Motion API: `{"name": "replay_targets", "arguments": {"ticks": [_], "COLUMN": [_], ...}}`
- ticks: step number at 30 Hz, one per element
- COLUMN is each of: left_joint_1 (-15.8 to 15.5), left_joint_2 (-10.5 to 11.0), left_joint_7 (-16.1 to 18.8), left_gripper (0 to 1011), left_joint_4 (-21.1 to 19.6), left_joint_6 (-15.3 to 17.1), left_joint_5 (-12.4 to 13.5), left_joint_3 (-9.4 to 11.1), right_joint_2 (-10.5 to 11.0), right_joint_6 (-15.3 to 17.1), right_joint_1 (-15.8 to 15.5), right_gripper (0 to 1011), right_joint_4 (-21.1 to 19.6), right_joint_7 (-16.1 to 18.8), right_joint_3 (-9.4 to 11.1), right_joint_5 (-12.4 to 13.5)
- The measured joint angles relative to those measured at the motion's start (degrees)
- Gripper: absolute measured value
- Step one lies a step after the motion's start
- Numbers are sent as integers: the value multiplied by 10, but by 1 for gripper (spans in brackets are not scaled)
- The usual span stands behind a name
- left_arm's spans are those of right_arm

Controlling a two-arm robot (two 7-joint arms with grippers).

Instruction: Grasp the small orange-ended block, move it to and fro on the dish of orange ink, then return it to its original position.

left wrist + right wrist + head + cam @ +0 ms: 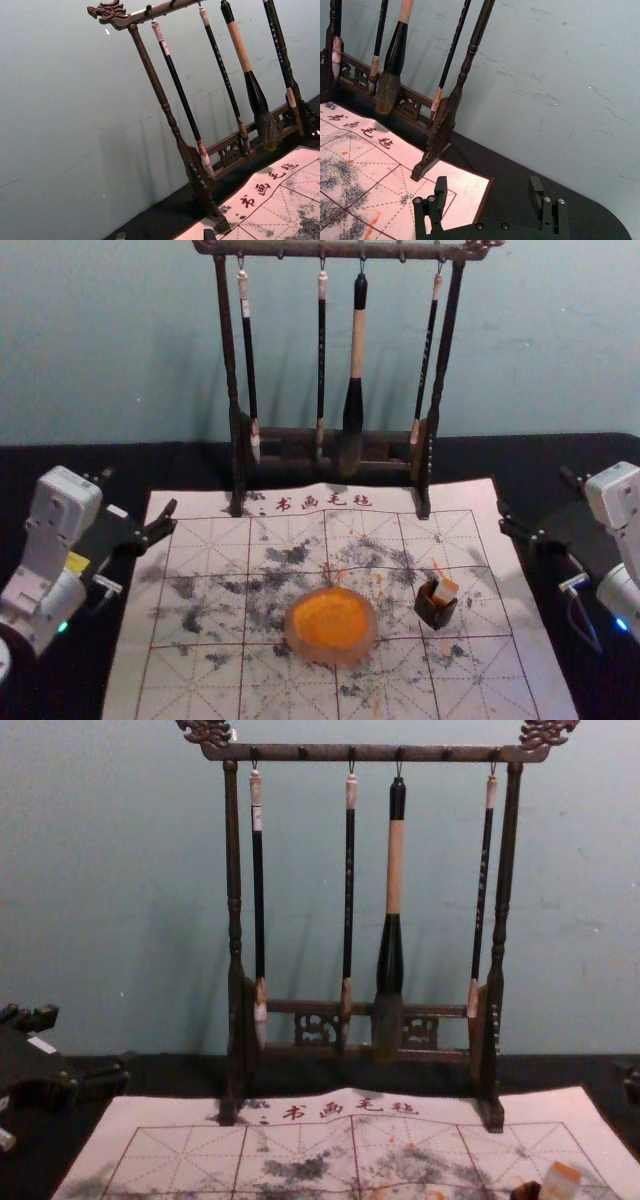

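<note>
Beside the mat, both sides: grippers idle, block awaiting pickup

1. Start state. At the mat's right edge in the head view, my right gripper (pixel 535 492) is spread wide; the right wrist view confirms a broad gap between its fingers (pixel 440 196), with nothing pinched. At the opposite edge, my left gripper (pixel 140 490) is likewise spread and unloaded.

2. Workpiece location. The orange-ended block (pixel 446 590) sits tilted at the small dark holder (pixel 434 612), on the right part of the mat (pixel 225 680). Its upper end carries orange in the chest view. I cannot tell how deep it is seated. The dish of orange ink (pixel 335 654) is near the holder, on the left side of it, and the two are apart.

3. Step in hand. I judge this to be the approach stage: grasp, inking strokes and return all lie ahead.

4. Next move. The right arm appears the better choice, being nearer the block. Bring the right gripper over the holder, align the fingers with the block's pale sides, lower, then close with moderate force. Lift clear of the holder before travelling to the dish. Record the seat and lean for the return.

5. Caution. A skewed closure could tip the holder or rotate the block
</note>
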Motion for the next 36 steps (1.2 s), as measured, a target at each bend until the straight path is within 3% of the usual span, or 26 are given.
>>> {"name": "replay_targets", "arguments": {"ticks": [36], "left_joint_1": [0], "left_joint_2": [0], "left_joint_7": [0], "left_gripper": [1002], "left_joint_4": [0], "left_joint_6": [0], "left_joint_5": [0], "left_joint_3": [0], "right_joint_2": [1], "right_joint_6": [0], "right_joint_1": [1], "right_gripper": [1003], "right_joint_4": [0], "right_joint_7": [0], "right_joint_3": [0], "right_joint_5": [1]}}
